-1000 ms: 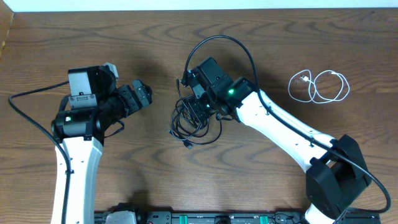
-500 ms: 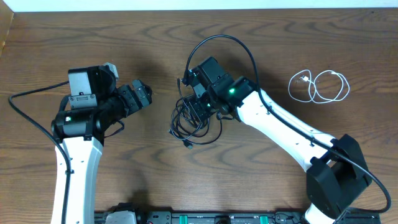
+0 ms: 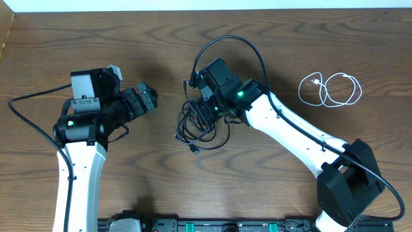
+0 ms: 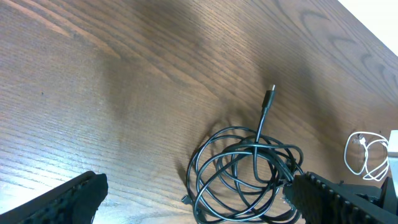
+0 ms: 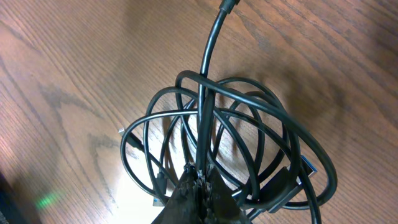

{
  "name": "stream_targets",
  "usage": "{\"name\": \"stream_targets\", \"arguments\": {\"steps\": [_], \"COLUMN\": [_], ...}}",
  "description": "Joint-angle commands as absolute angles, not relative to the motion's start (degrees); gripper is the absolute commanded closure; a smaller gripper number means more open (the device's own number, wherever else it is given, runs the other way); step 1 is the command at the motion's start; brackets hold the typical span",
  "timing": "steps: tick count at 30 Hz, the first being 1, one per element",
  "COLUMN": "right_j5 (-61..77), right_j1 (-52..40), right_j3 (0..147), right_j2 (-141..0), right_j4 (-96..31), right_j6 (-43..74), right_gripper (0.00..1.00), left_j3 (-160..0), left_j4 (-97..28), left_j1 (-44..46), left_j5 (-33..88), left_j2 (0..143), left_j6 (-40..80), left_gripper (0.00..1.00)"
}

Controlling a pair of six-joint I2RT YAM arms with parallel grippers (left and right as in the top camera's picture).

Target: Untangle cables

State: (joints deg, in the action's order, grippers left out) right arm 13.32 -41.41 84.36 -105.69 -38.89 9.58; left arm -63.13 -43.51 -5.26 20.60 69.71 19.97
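A bunch of black cables (image 3: 198, 126) lies knotted in loops at the table's middle. My right gripper (image 3: 206, 111) is shut on one black strand (image 5: 209, 81) that rises out of the knot (image 5: 249, 149), its fingertips (image 5: 200, 179) pinched together at the loops' near side. A loose plug end (image 4: 270, 93) sticks out past the bundle (image 4: 249, 167). My left gripper (image 3: 147, 99) stands open to the left of the knot, apart from it, with nothing between its fingers (image 4: 68, 199). A white cable (image 3: 331, 89) lies coiled by itself at the right.
The right arm's own thick black wire (image 3: 232, 45) arches above the knot. The white coil also shows at the right edge of the left wrist view (image 4: 367, 155). Bare wood table (image 3: 161, 167) surrounds the bundle.
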Motion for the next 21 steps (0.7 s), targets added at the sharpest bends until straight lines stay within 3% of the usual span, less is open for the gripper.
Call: {"name": "stream_targets", "arguments": {"steps": [1, 21], "right_j5": [13.72, 14.17], "right_j1": [-41.19, -41.19], "right_j3": [84.64, 84.64], "right_j2": [-105.89, -105.89], "right_j4": [-38.57, -45.25], "right_j6": [11.38, 14.76], "right_gripper": [0.99, 0.99], "left_j3": [-63.88, -63.88], "left_j4": [-43.68, -43.68], "left_j1": [-5.41, -5.41], "left_j5": [19.81, 19.84], "left_j2": [69.65, 69.65], "left_j6": [20.45, 20.45], "left_gripper": [0.01, 0.01]}}
